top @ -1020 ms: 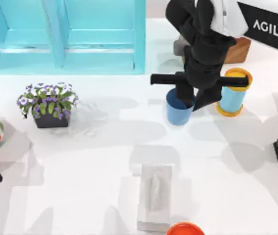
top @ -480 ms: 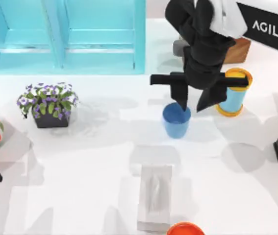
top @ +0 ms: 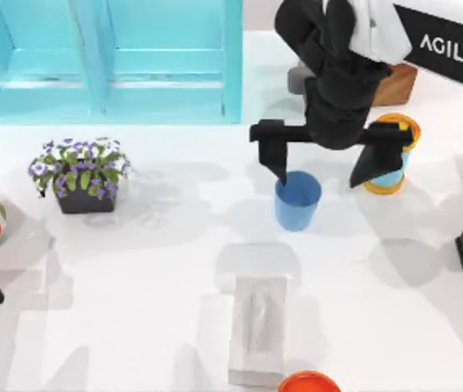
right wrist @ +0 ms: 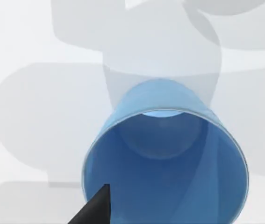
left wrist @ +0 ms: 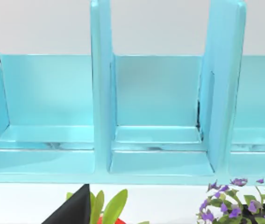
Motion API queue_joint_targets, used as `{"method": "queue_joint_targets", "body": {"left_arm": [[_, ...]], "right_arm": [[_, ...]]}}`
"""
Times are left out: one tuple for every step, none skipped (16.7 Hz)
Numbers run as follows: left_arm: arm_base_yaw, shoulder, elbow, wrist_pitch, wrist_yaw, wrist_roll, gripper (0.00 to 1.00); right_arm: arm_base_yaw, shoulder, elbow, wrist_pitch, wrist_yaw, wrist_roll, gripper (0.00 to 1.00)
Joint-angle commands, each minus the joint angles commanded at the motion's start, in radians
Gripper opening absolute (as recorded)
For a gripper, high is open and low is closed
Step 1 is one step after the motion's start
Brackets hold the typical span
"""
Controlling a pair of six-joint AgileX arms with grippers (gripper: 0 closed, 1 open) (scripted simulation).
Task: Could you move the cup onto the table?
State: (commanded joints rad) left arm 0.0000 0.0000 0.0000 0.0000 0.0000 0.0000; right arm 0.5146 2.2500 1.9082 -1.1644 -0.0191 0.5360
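White lettering "AGILE" on the black part of my right arm, cut off at the top view's right edge

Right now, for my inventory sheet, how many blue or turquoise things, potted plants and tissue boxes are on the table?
Blue or turquoise things: 3 (cup, cylinder, shelf unit)
Potted plants: 1
Tissue boxes: 1
Total: 5

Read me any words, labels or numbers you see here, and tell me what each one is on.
"AGILE": white letters on the black part of my right arm; the arm runs past the top view's border, so the rest is cut off.
Nothing else carries readable text.
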Motion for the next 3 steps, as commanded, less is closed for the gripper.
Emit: {"method": "queue_joint_targets", "body": {"left_arm": [[0.0,0.0,0.0,0.0,0.0,0.0,1.0],[0.0,0.0,0.0,0.0,0.0,0.0,1.0],[0.0,0.0,0.0,0.0,0.0,0.0,1.0]], "right_arm": [[0.0,0.0,0.0,0.0,0.0,0.0,1.0],[0.0,0.0,0.0,0.0,0.0,0.0,1.0],[0.0,0.0,0.0,0.0,0.0,0.0,1.0]]}}
